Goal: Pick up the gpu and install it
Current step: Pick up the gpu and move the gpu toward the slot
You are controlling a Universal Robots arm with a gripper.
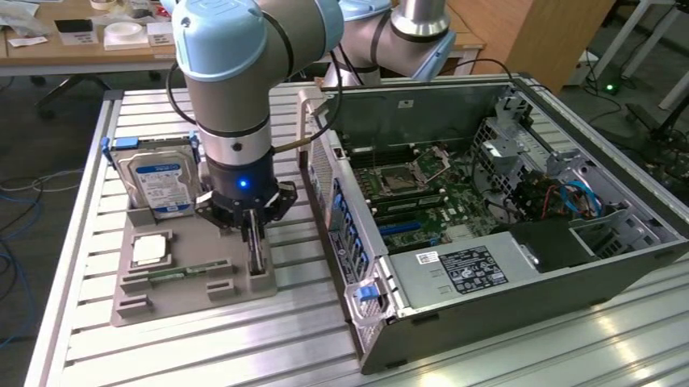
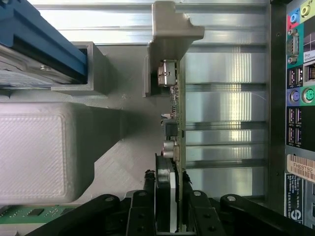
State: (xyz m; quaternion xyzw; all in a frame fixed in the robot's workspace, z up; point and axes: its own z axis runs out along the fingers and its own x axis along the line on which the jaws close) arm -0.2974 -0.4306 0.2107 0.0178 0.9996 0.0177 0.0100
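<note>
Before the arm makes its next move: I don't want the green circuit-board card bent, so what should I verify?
1. Gripper centred over the thin green circuit-board card with black heatsink: ok.
2. Card standing on edge in the grey plastic holder: ok.
3. Silver hard drive with blue label apart from the gripper: ok.
4. Dark metal computer case open, green motherboard exposed: ok.
5. Free slot on the motherboard for the card: cannot tell.
</note>
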